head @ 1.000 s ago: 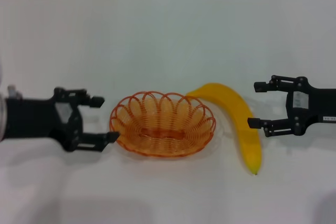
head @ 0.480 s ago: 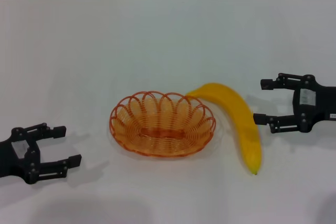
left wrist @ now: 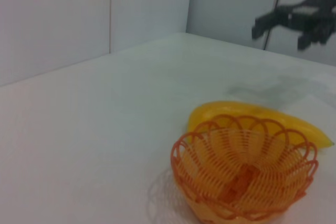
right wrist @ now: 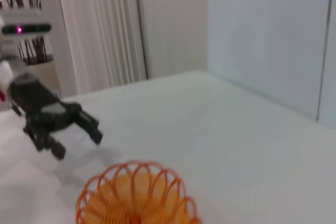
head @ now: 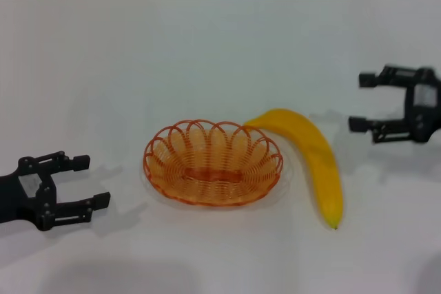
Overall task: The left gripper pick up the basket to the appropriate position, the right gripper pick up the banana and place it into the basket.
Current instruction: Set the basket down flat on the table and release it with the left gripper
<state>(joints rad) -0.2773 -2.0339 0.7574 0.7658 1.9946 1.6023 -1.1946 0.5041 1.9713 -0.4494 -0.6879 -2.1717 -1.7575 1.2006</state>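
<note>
The orange wire basket sits empty on the white table, mid-front. The yellow banana lies on the table against the basket's right rim, its stem end at the rim and its dark tip toward the front. My left gripper is open and empty, low at the front left, well clear of the basket. My right gripper is open and empty, raised to the right of the banana and apart from it. The left wrist view shows the basket, the banana and the far right gripper. The right wrist view shows the basket and the left gripper.
The white table stretches back to a tiled wall. White curtains and a plant pot stand off the table beyond the left arm.
My left gripper has drawn back from the basket's left rim to the front left. My right gripper has moved up and to the right, away from the banana. Basket and banana have not moved.
</note>
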